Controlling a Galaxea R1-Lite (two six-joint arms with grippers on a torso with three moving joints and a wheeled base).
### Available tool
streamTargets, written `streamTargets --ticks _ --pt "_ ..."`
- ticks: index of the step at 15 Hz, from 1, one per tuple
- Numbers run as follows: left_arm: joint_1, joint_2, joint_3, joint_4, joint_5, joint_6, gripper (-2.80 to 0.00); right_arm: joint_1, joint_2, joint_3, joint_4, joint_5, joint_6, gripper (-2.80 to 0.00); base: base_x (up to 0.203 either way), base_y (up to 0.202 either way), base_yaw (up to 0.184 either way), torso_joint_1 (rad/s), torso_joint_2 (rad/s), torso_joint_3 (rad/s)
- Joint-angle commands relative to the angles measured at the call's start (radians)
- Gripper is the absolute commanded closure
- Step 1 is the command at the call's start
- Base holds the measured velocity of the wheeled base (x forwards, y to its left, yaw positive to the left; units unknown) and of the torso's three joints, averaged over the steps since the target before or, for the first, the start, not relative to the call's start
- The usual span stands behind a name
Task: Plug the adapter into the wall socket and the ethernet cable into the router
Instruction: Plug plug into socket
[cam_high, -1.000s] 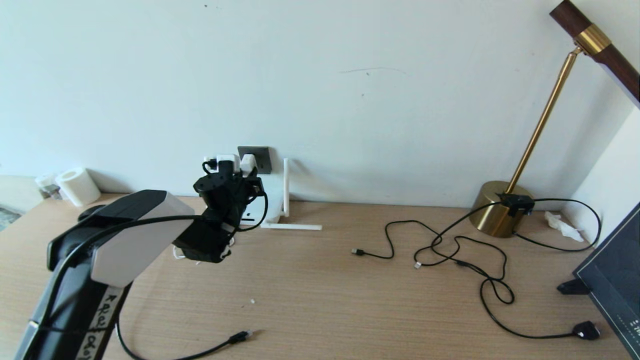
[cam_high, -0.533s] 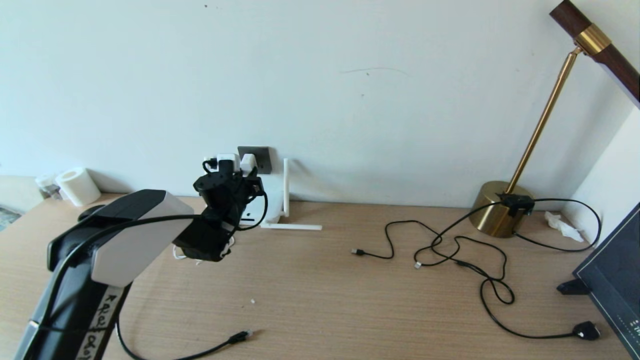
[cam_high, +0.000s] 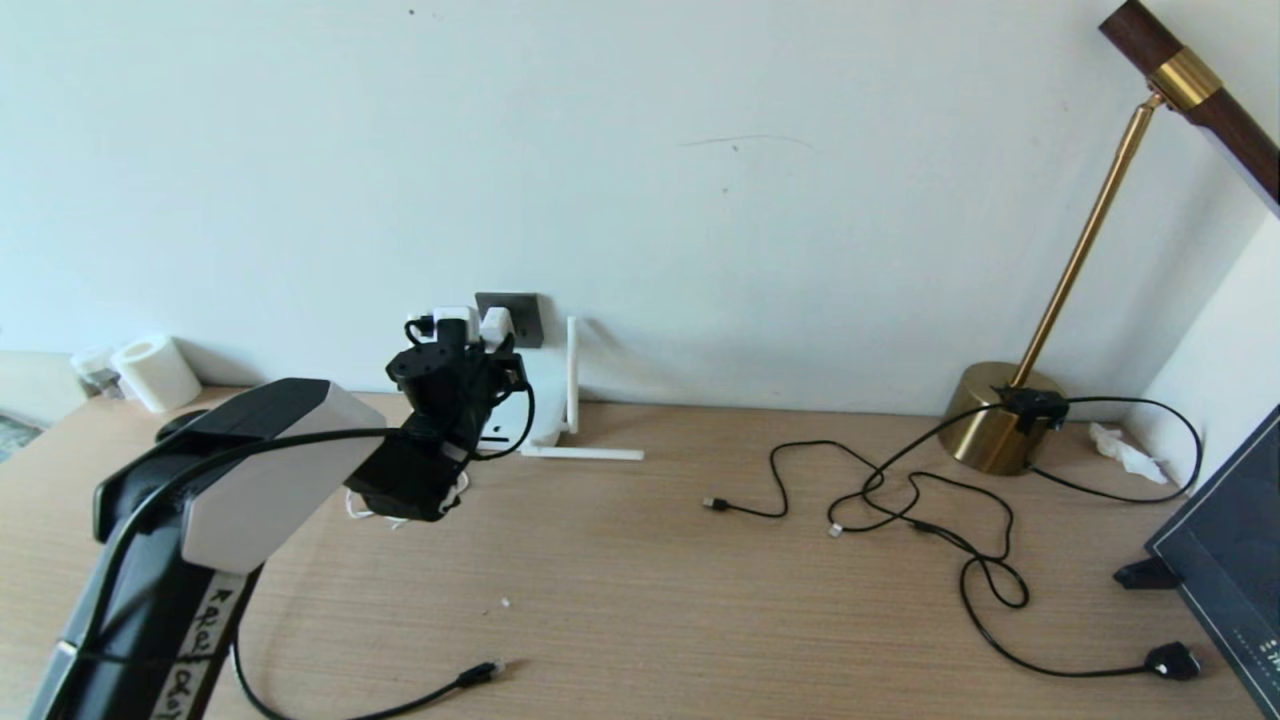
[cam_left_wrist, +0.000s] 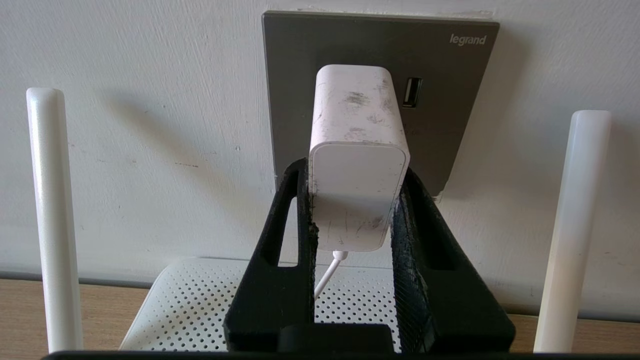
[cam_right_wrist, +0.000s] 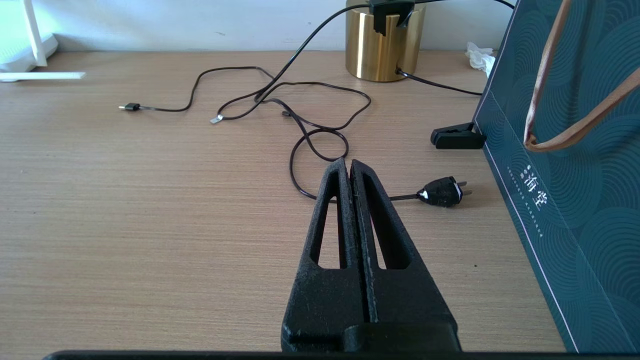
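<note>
Wall-mounted matte grey socket (cam_left_wrist: 380, 55) holds scuffed adapter (cam_left_wrist: 357, 165).

**A home desk corner**

A domestic or home-office setting is suggested. A wood-grain table (cam_high: 700, 600) is set against a plain painted wall (cam_high: 700, 200). A brass lamp (cam_high: 995, 415) with a wooden head is seen at the right, a patterned gift bag (cam_right_wrist: 575, 200) beside it, loose charging cords (cam_high: 900, 500) between, and a paper roll (cam_high: 155, 372) at the far left.
</note>
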Motion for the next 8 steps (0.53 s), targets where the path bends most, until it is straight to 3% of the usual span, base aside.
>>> streamTargets --ticks 1,8 --pt "0.0 0.0 0.002 -0.006 0.003 0.0 0.0 0.0 0.002 0.0 -0.001 0.0 0.001 0.0 0.0 0.0 0.0 0.0 0.0 0.0" --pt "0.02 -0.013 0.004 0.024 -0.014 0.002 0.0 0.0 0.002 0.0 -0.001 0.0 0.001 0.0 0.0 0.0 0.0 0.0 0.0 0.0"
